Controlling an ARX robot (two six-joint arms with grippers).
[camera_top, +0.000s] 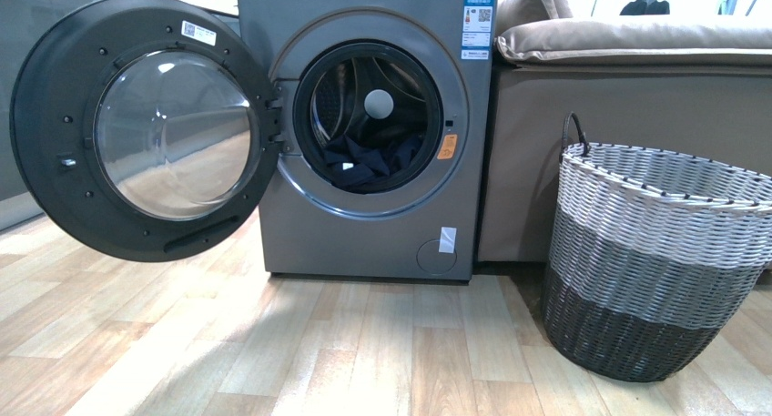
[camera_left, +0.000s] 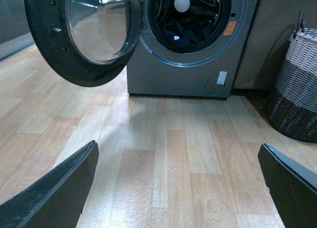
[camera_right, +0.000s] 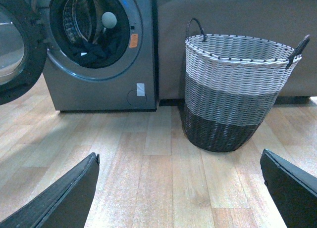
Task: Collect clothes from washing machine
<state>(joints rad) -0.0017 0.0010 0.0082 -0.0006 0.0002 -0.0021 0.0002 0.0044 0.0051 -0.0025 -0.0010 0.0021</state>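
The grey washing machine (camera_top: 364,225) stands ahead with its round door (camera_top: 137,129) swung wide open to the left. Dark navy clothes (camera_top: 373,166) lie piled in the bottom of the steel drum, also seen as clothes (camera_left: 184,32) with a small white tag and clothes (camera_right: 94,52). Neither arm shows in the front view. My left gripper (camera_left: 181,188) is open over bare floor, well short of the machine (camera_left: 178,74). My right gripper (camera_right: 181,191) is open too, low over the floor, facing the basket, with nothing between its fingers.
A woven white, grey and black basket (camera_top: 651,252) stands on the floor right of the machine, also the basket (camera_right: 237,89). A beige sofa (camera_top: 628,79) sits behind it. The open door juts out over the wooden floor (camera_top: 364,352) at the left.
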